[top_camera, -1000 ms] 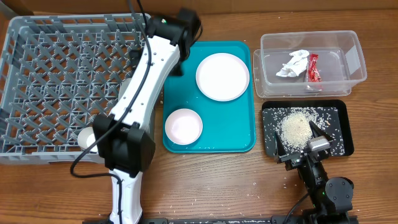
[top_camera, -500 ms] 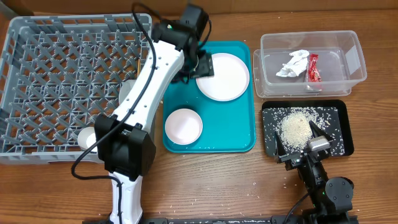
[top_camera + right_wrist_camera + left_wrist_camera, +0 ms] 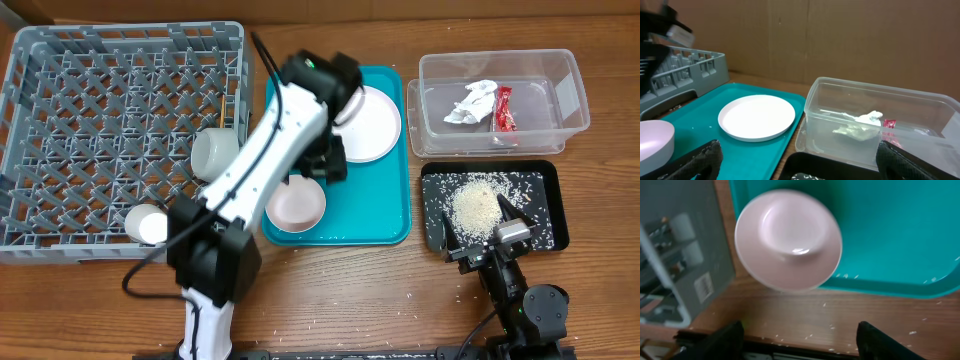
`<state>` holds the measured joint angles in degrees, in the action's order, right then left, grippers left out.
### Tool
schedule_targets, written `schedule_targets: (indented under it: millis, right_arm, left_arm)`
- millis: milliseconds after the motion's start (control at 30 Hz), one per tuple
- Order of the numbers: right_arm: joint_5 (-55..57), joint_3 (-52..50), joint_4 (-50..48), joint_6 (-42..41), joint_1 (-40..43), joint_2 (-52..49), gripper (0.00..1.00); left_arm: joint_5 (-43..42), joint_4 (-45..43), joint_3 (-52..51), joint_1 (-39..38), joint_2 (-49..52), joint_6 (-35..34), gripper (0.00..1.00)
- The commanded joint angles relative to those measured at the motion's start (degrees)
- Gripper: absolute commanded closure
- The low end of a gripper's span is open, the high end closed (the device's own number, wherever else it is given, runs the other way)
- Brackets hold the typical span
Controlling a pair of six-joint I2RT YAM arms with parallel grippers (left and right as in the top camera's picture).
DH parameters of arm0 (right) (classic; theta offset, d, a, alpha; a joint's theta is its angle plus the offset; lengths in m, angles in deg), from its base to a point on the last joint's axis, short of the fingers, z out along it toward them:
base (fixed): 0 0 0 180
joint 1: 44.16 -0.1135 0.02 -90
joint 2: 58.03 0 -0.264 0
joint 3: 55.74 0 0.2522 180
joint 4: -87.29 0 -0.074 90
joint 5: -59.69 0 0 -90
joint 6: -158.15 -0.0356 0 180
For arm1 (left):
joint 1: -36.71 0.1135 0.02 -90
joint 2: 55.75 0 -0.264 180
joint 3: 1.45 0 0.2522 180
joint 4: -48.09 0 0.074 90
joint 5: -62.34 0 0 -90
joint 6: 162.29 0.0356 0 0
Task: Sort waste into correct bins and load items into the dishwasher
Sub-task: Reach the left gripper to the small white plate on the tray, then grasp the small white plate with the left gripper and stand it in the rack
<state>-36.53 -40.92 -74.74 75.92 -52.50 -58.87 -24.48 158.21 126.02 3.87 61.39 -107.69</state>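
Observation:
My left gripper (image 3: 327, 165) is open and empty, hovering over the teal tray just above the pink bowl (image 3: 295, 203). In the left wrist view the pink bowl (image 3: 789, 237) lies ahead of the spread fingertips (image 3: 722, 341). The pale plate (image 3: 360, 122) sits on the tray behind it. The grey rack (image 3: 90, 100) holds the grey-green bowl (image 3: 214, 155), the white cup (image 3: 147, 224) and a chopstick (image 3: 222, 108). The clear tub (image 3: 565, 90) holds the napkin (image 3: 474, 101) and red wrapper (image 3: 503, 108). My right gripper (image 3: 482, 228) is open and empty over the black tray (image 3: 545, 190) with its rice pile (image 3: 475, 205).
The teal tray (image 3: 375, 210) lies between the rack and the bins. Loose rice grains (image 3: 465, 293) are scattered on the wooden table near the front edge. The right wrist view shows the plate (image 3: 757, 117), the tub (image 3: 840, 115) and the rack (image 3: 690, 62).
My left arm has swung from the rack's right edge over the teal tray and down toward the pink bowl. The right arm has not moved.

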Motion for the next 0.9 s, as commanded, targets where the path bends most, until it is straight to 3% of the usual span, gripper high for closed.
schedule_targets:
  millis: [0, 100, 167, 300, 500, 633, 867]
  right_arm:
    - [-0.3, -0.6, -0.3, 0.2, 0.0, 0.7, 0.0]
    - [-0.3, -0.6, -0.3, 0.2, 0.0, 0.7, 0.0]
    - [-0.3, -0.6, -0.3, 0.2, 0.0, 0.7, 0.0]
    - [-0.3, -0.6, -0.3, 0.2, 0.0, 0.7, 0.0]
    - [-0.3, -0.6, -0.3, 0.2, 0.0, 0.7, 0.0]
    - [-0.3, -0.6, -0.3, 0.2, 0.0, 0.7, 0.0]
    - [-0.3, -0.6, -0.3, 0.2, 0.0, 0.7, 0.0]
  left_arm:
    - [9.0, 0.4, -5.8, -2.9, -10.0, -6.2, 0.16]
    - [12.5, -2.6, -12.7, -2.5, -15.4, -6.3, 0.06]
    - [12.3, -10.4, -20.7, -1.2, -19.1, -4.7, 0.0]
    - [8.0, -24.0, -32.2, 1.1, -19.8, 2.3, 0.0]
    - [7.2, -33.4, -39.9, 7.7, -17.9, 2.2, 0.12]
    - [4.0, -36.2, -40.5, 11.9, -17.8, 3.2, 0.15]
    - [-0.1, -41.1, -45.6, 13.7, -17.8, 9.7, 0.29]
